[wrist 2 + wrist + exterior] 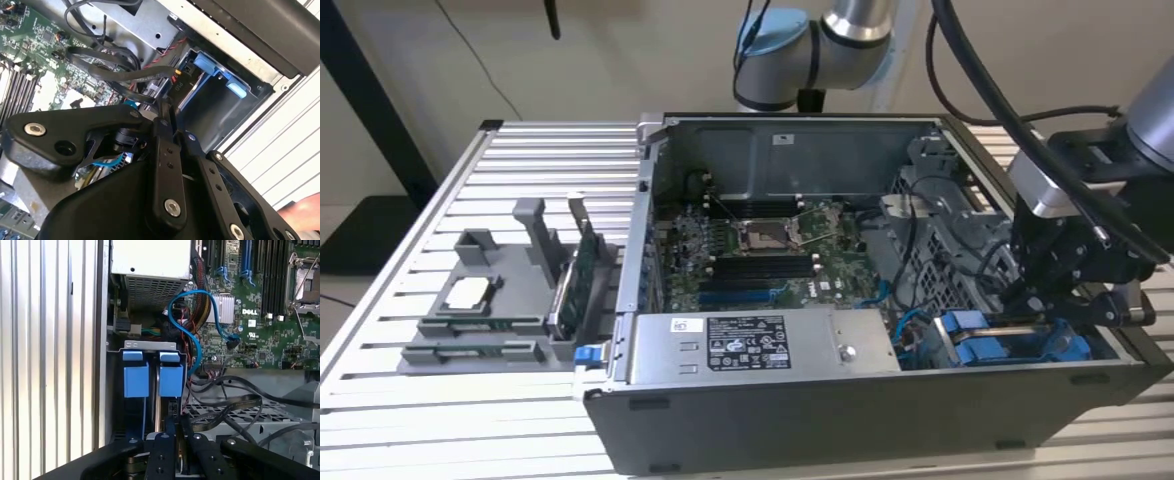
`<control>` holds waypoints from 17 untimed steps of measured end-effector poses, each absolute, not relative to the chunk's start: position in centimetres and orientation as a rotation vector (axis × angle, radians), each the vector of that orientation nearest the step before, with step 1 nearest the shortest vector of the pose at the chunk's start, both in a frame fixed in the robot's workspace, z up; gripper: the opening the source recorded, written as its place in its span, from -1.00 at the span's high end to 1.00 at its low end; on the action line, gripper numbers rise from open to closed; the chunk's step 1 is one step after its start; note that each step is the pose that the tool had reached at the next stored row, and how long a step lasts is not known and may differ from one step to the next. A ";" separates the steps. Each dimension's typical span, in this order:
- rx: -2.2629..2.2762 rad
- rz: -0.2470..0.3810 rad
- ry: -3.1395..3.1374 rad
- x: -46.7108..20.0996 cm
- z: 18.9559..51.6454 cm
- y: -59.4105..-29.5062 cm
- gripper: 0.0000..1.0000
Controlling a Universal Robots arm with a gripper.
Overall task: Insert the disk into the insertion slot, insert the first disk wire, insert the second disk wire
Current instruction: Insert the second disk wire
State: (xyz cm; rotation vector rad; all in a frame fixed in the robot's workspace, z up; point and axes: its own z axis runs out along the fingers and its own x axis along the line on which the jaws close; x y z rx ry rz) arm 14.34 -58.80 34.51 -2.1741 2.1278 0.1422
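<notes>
Two bright blue carrier handles stand side by side in the insertion slot (150, 345), the grey drive bay at the case's front corner on the exterior view's right (947, 335). The disk (171, 380) sits down in that bay, with a silver edge showing beside its blue frame (987, 345). My gripper (1025, 305) reaches down into the bay just behind the carriers. Its fingertips (176, 424) are drawn together on the plug end of a flat black disk wire (235, 405). In the second wrist view the gripper (165, 107) meets that wire (125, 75) by a black plug (179, 85) at the disk's rear.
The grey labelled power-supply box (747, 345) lies along the case front beside the bay. The motherboard (761, 250) lies behind it, with a looping blue cable (200, 305) and loose black wires (280, 400) nearby. On the exterior view's left, a grey fixture (494, 300) holds parts on the slatted table (454, 420).
</notes>
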 end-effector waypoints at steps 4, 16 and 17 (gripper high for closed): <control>-2.168 0.126 2.121 14.1 34.4 -58.8 0.68; -2.162 0.111 2.114 13.8 34.2 -58.7 0.68; -2.162 0.110 2.113 13.8 34.2 -58.7 0.68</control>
